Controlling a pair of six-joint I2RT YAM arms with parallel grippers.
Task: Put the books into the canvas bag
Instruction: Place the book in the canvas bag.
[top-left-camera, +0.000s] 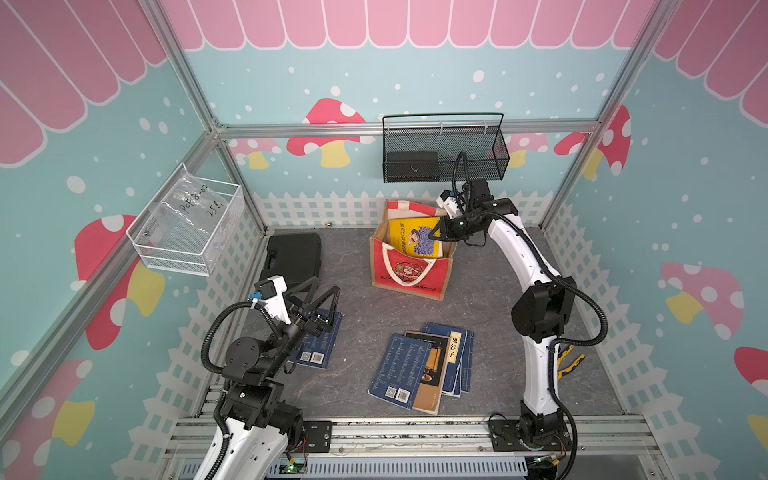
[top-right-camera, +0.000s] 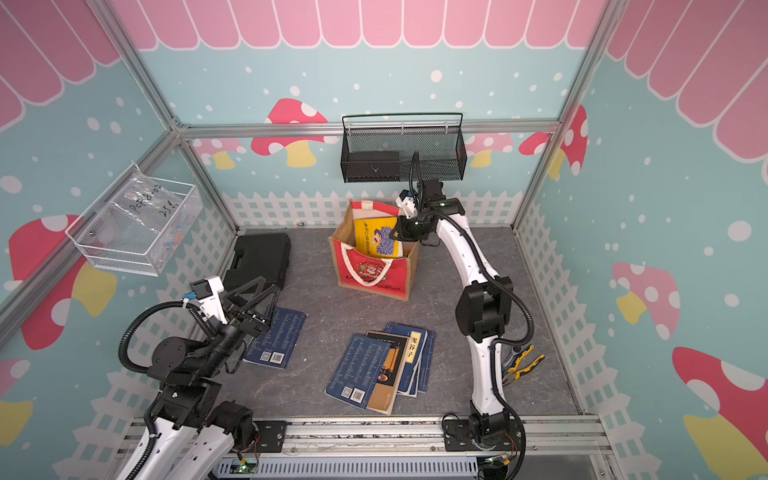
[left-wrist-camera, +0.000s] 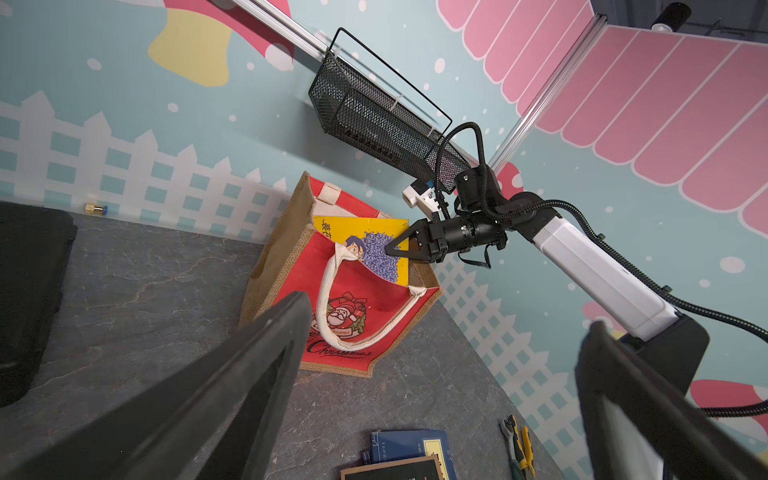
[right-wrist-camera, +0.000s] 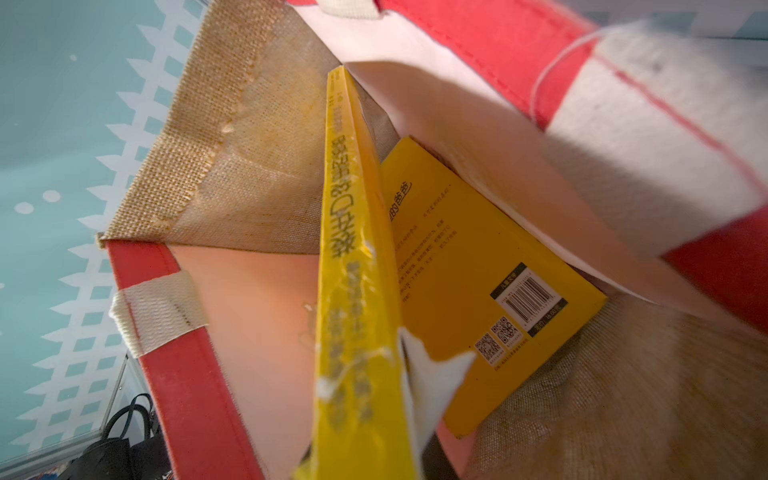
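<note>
The yellow book (top-left-camera: 411, 241) is gripped at its edge by the right hand (top-left-camera: 432, 236), whose jaws are closed on it. Its lower part is already inside the canvas bag (top-left-camera: 432, 272), which stands upright near the far edge of the desk (top-left-camera: 357, 386). The step in hand is judged to be lowering and release. The book is best kept parallel to the red panels and eased down until it is borne by the bag's floor, so the soft walls are not dragged; only then should the jaws be parted. The left hand (top-left-camera: 326, 291) is spread wide and empty above a blue book (top-left-camera: 320, 351) by the left edge. A pile of books (top-left-camera: 419, 370) lies toward the near edge.
</note>
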